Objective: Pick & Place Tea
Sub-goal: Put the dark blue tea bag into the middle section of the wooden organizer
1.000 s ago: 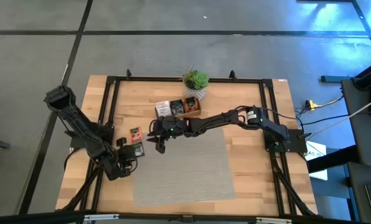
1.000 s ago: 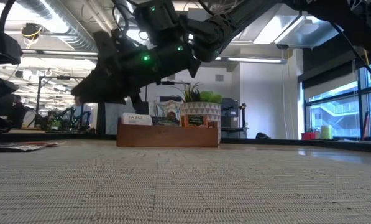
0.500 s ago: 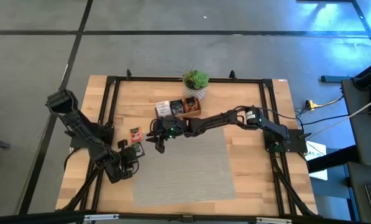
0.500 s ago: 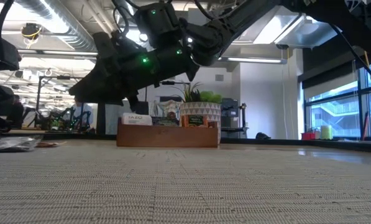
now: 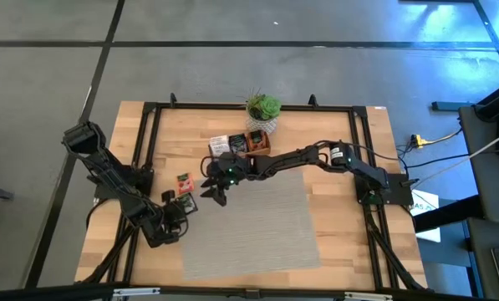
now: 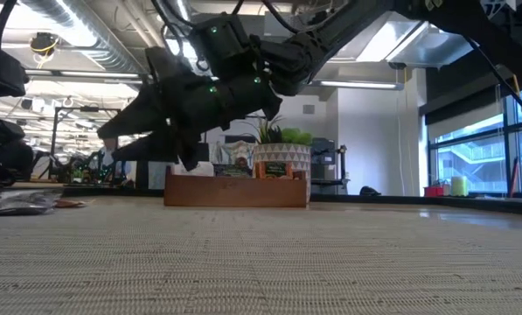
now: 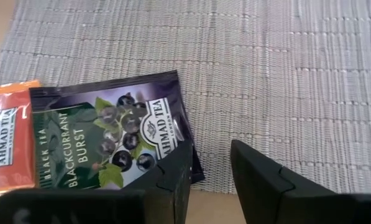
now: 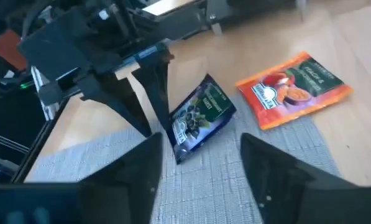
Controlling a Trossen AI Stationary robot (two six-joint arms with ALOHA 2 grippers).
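Observation:
Two tea packets lie by the left edge of the grey ribbed mat (image 5: 249,226). The dark packet (image 7: 104,137) rests partly on the mat, and the orange packet (image 8: 294,87) lies on the wood beyond it. My left gripper (image 7: 210,168) is open and slants down at the dark packet's corner, with bare mat between its fingers. My right gripper (image 8: 197,180) hangs open above the mat's far left part, a little above both packets, holding nothing. More tea stands in the wooden tray (image 5: 241,144). My left gripper has one finger (image 7: 173,180) over the dark packet's corner (image 7: 186,155), coming from above at a slant. I cannot tell whether it touches. The packet lies flat, that corner on the mat.
A potted plant (image 5: 263,109) stands just behind the tray at the far edge. A black frame (image 5: 149,150) runs round the wooden table top. The mat's near and right parts lie bare.
My right gripper has opened its fingers and rolled at the wrist while staying above the mat's far left part. The two packets have shifted slightly.

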